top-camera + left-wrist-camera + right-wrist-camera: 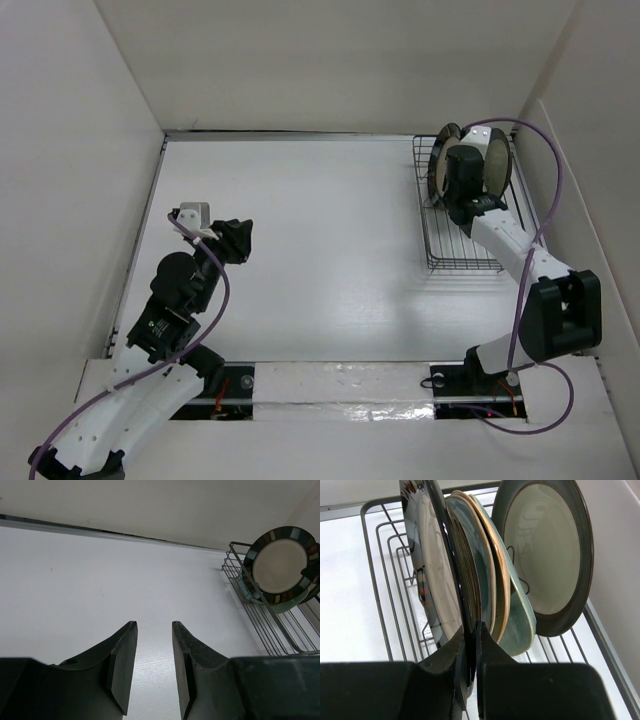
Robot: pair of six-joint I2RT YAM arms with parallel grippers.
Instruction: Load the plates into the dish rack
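The dark wire dish rack stands at the back right. Several plates stand upright at its far end. In the right wrist view, my right gripper is shut on the lower rim of the striped dark-rimmed cream plate, which stands in the rack. Behind it, packed close, are a celadon green plate, a cream plate with a tan edge, a pale green plate and a dark-rimmed cream plate. My left gripper is open and empty over the table at the left; it also shows in the left wrist view.
White walls enclose the table on the left, back and right. The rack's near half holds no plates. The right wall runs close beside the rack.
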